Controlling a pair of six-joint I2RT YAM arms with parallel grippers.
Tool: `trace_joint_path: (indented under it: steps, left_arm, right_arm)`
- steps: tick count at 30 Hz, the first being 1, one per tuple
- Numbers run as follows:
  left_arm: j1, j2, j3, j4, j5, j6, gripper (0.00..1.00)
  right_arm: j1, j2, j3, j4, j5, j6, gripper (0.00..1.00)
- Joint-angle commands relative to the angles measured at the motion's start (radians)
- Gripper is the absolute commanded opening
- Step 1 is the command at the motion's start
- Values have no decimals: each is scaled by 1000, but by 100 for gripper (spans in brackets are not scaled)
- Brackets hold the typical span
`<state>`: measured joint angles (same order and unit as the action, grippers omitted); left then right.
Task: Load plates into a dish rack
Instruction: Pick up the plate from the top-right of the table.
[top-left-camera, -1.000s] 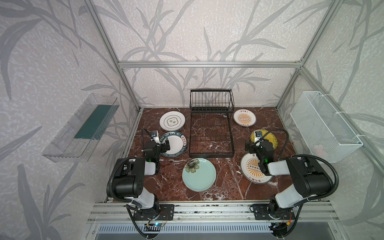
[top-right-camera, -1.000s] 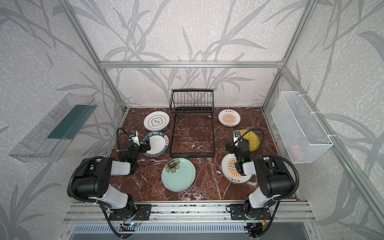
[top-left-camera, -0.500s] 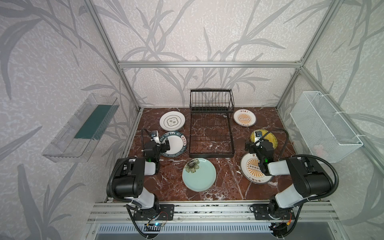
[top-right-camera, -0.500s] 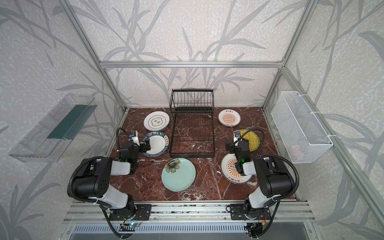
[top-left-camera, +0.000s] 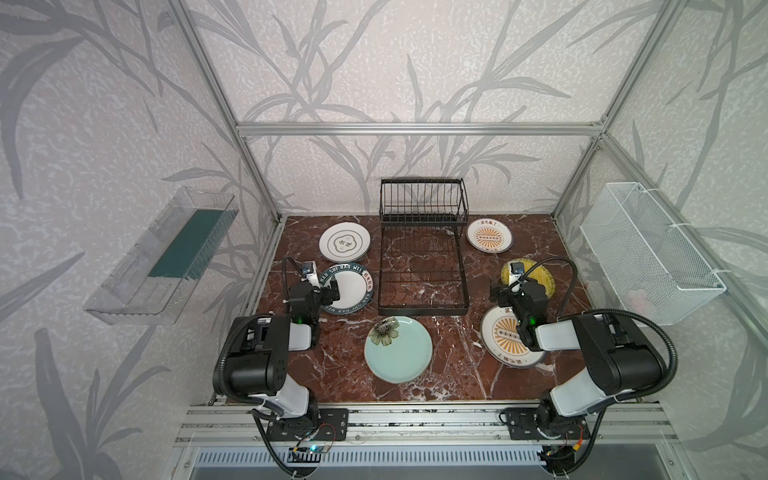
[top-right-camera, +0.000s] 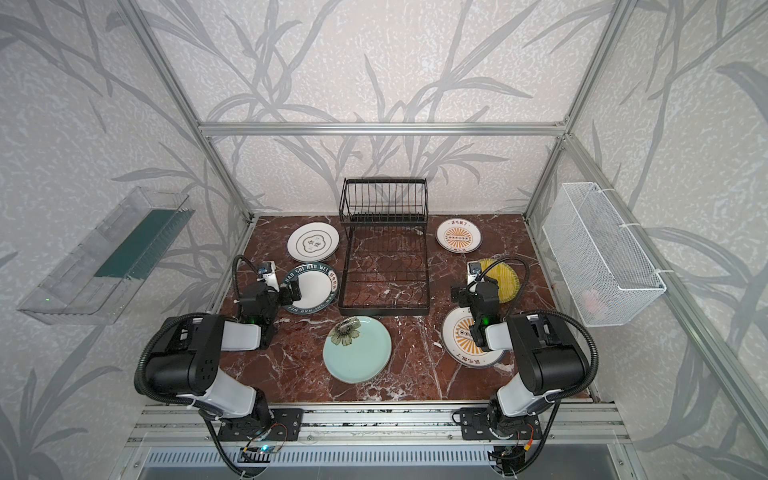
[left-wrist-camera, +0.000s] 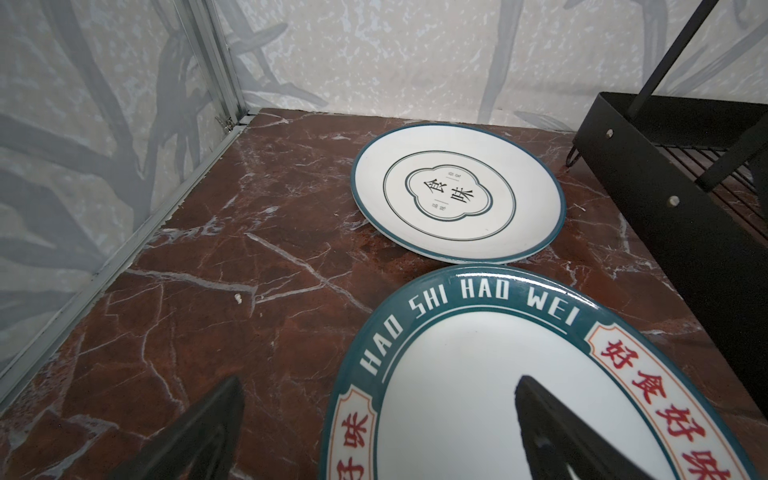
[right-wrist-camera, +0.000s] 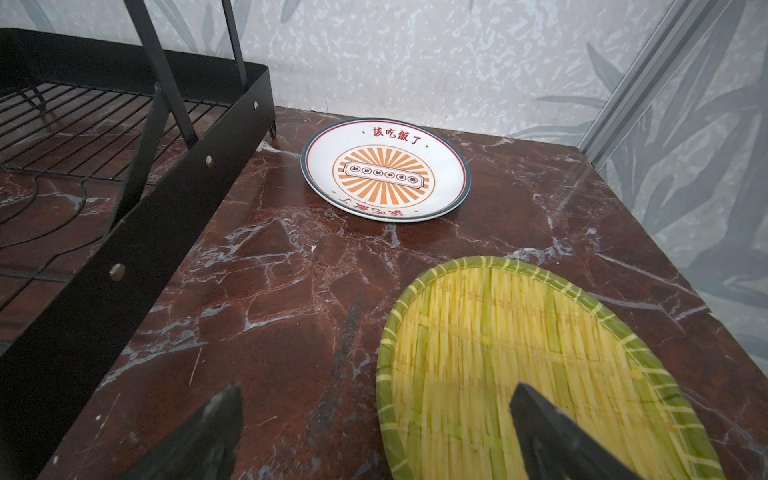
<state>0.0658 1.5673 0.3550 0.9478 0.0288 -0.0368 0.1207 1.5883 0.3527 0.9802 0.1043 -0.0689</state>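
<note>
Plates: five round dinner plates and one round woven tray, all lying flat on the red-brown marble tabletop (top-left-camera: 457, 374), spread along three sides of the rack.
Dish rack: black metal wire rack (top-left-camera: 422, 203), mid-table, upright barred section at the back wall, flat grid tray reaching toward the arms.
Left of rack, far: white plate with ringed emblem (top-left-camera: 344, 244), near the rack's side.
Left of rack, near: white plate with dark lettered rim (top-left-camera: 353, 286), just beside the emblem plate; rims touching or not, cannot tell.
Front of rack: pale mint plate with dark flower (top-left-camera: 401, 351), near the tray's front edge, apart from it.
Right of rack, far: white plate with orange sunburst (top-left-camera: 489, 235), close to the back wall.
Right of rack, middle: yellow woven tray (top-left-camera: 540, 276), partly behind the right wrist in both top views.
Right of rack, near: second sunburst plate (top-left-camera: 503, 336), partly under the right arm.
Left gripper (left-wrist-camera: 379, 380): spread wide, pinching nothing; one finger over the lettered plate's white middle, the other over bare marble, rim between them.
Right gripper (right-wrist-camera: 376, 387): spread wide, pinching nothing; one finger over the yellow woven tray, the other over bare marble.
Left wall: clear plastic tray (top-left-camera: 162, 257).
Right wall: white mesh basket (top-left-camera: 648, 253).
</note>
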Motion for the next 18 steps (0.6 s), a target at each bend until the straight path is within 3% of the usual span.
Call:
trace_joint_path:
  steps: [1, 4, 6, 11, 18]
  left_arm:
    - [-6, -12, 27, -21, -36, 4, 99]
    - [-6, -58, 39, -79, -96, -18, 99]
    - [-8, -108, 54, -152, -118, -21, 99]
    - [-11, -242, 189, -513, -181, -98, 99]
    - [-14, -335, 396, -864, -89, -243, 99]
  right_arm:
    - [0, 1, 17, 13, 7, 0, 99]
    - [-1, -15, 22, -12, 9, 3, 99]
    - [-1, -84, 69, -149, 14, 5, 99]
    - [-1, -174, 171, -399, 37, 10, 99]
    - [-6, -258, 359, -703, 69, 89, 99]
